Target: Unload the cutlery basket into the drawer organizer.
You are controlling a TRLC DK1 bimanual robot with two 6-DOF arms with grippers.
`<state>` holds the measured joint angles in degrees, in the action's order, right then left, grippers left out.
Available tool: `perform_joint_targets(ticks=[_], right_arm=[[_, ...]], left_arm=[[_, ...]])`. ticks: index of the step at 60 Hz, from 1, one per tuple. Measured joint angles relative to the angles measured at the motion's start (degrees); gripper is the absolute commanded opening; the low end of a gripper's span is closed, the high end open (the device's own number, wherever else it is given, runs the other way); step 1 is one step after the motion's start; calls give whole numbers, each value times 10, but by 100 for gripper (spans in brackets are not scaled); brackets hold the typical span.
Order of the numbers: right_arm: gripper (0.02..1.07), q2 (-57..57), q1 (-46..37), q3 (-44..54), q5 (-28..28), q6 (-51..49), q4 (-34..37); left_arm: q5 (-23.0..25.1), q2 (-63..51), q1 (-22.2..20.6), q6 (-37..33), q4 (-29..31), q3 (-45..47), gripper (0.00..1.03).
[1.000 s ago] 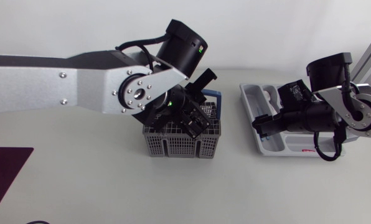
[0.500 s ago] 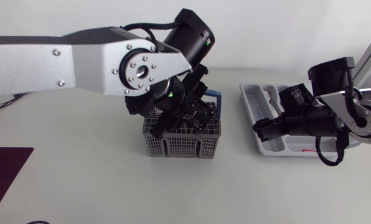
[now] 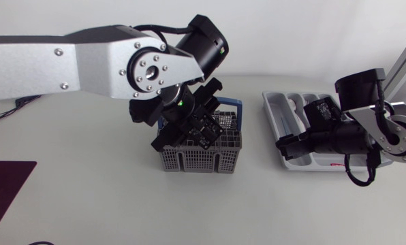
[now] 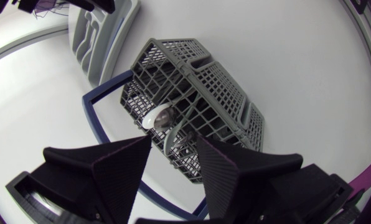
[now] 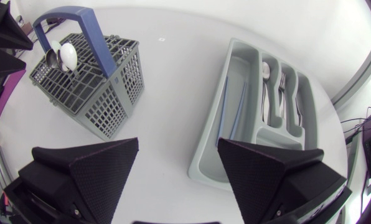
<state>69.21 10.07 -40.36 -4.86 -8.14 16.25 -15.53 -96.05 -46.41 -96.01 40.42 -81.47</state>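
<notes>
Left gripper [image 4: 173, 148] spread, hovering over cutlery basket [image 4: 226, 84]; spoons [image 4: 155, 118] stand bowl-up just ahead of its finger gap. Right gripper [image 5: 178, 150] spread, farther off.

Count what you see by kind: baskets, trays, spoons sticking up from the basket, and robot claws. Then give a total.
Basket: 1
Tray: 1
Spoons showing in the basket: 3
Claws: 2, left claw and right claw
Total: 7
</notes>
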Motion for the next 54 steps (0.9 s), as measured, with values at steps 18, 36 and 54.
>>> perform_joint_targets(ticks=[18, 36, 54], right_arm=[[94, 0, 0, 0, -9, -9, -2], [95, 0, 0, 0, -11, -11, -2], [95, -7, 0, 0, -11, -11, -2]], left_arm=[[-35, -4, 6, -28, -19, -2, 64], [-43, -38, -10, 285, 86, -79, 64], [-43, -65, -20, 652, 106, -137, 64]])
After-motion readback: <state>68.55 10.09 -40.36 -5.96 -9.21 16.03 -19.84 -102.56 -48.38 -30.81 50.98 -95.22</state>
